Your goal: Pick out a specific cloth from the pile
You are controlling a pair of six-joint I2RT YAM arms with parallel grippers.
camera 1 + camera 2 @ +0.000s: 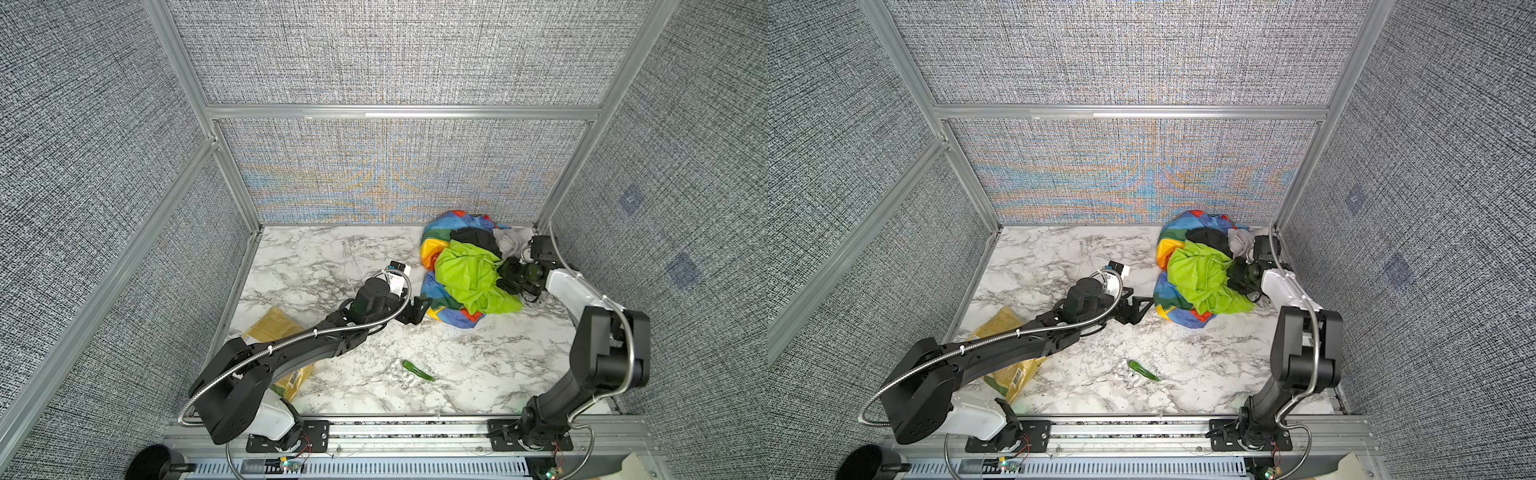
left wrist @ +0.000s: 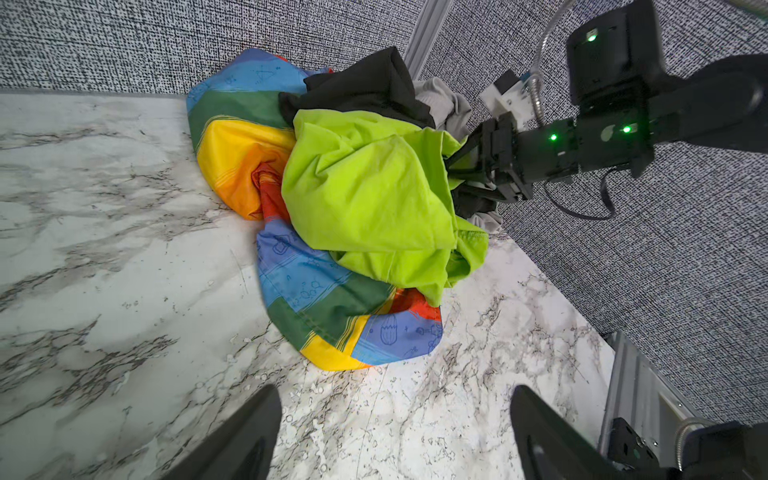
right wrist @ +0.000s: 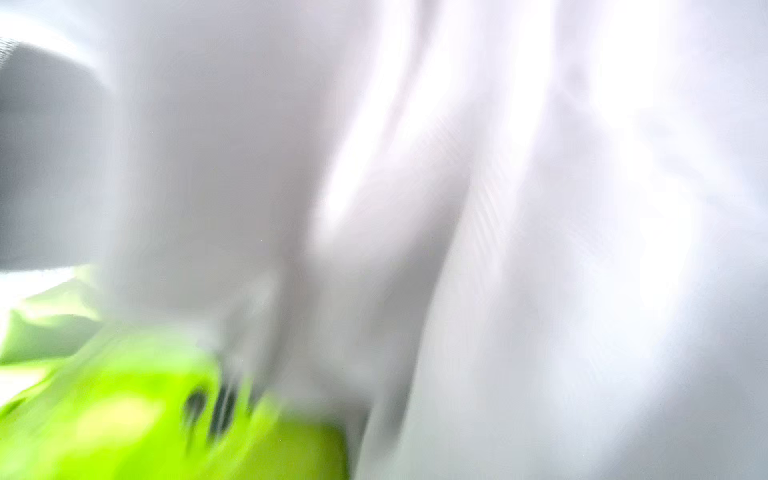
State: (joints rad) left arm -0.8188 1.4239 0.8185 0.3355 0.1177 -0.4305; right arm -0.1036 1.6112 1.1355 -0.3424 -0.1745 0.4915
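The cloth (image 2: pixel 365 199) swallows the tips of your right gripper (image 2: pixel 455 170), so you cannot tell whether it is clenched, and lies atop the pile (image 2: pixel 291 291) in the far right corner, your left gripper (image 2: pixel 395 392) spread wide nearby.

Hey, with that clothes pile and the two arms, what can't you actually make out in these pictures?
Right gripper, both top views and left wrist view: tips buried in the lime-green cloth; grip unclear.
Right wrist view: blurred pale fabric fills it; dark marks on the green unreadable.
Yellow packet, both top views: partly under the left arm.
Left gripper, left wrist view: jaws cut off by the frame edge.
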